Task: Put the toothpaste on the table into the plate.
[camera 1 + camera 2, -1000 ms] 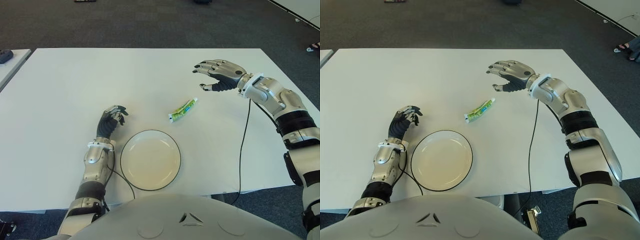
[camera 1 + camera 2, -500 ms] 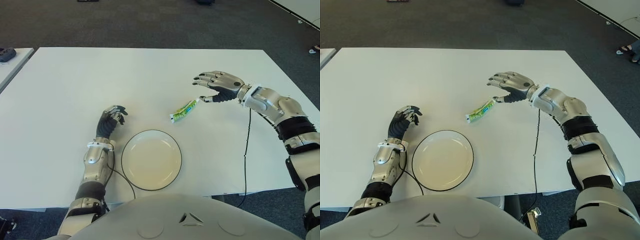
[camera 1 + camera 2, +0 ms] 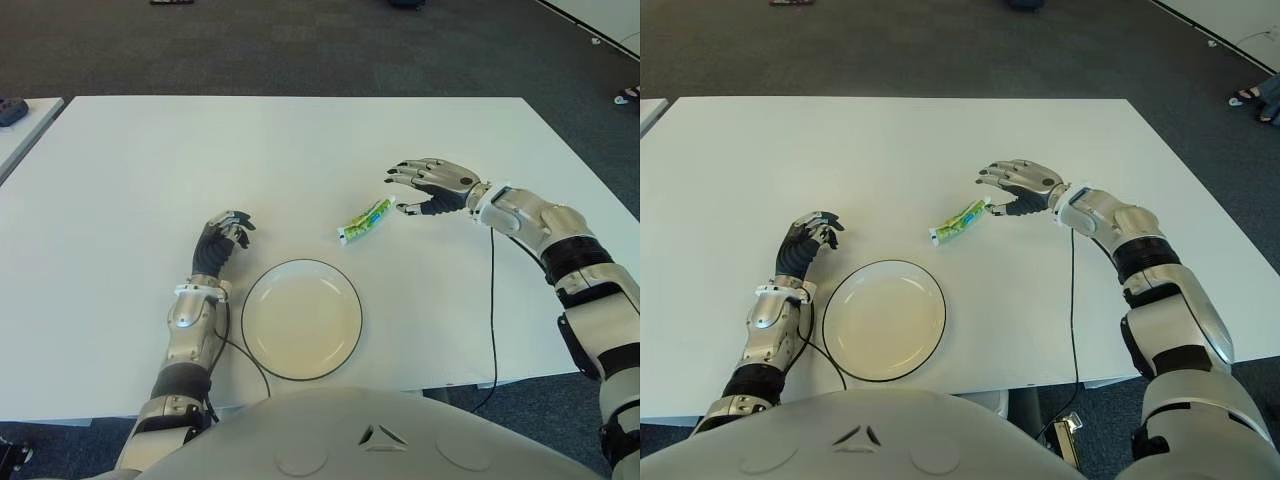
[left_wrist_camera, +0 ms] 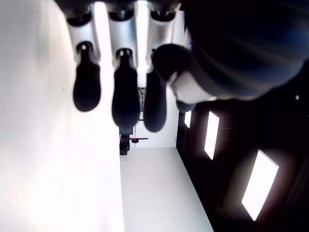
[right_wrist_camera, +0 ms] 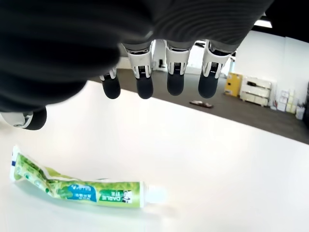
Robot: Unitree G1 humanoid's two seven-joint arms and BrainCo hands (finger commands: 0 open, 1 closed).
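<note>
A green and white toothpaste tube [image 3: 365,220] lies flat on the white table [image 3: 150,150], its white cap pointing to the right. My right hand [image 3: 400,192] hovers just right of the cap, open, its fingers arched over the cap end. In the right wrist view the tube [image 5: 77,188] lies below the spread fingers [image 5: 174,79] and nothing is held. The empty white plate [image 3: 300,320] with a dark rim sits nearer to me, left of the tube. My left hand [image 3: 225,235] shows beside the plate on its left, fingers relaxed and holding nothing.
A black cable [image 3: 490,300] hangs from my right wrist across the table and over its near edge. A second table [image 3: 20,130] with a dark object [image 3: 10,108] stands at the far left. Dark carpet lies beyond the far edge.
My right hand has come down and toward me, from well behind and right of the tube to just beside its cap. The tube, plate and left hand have not moved.
</note>
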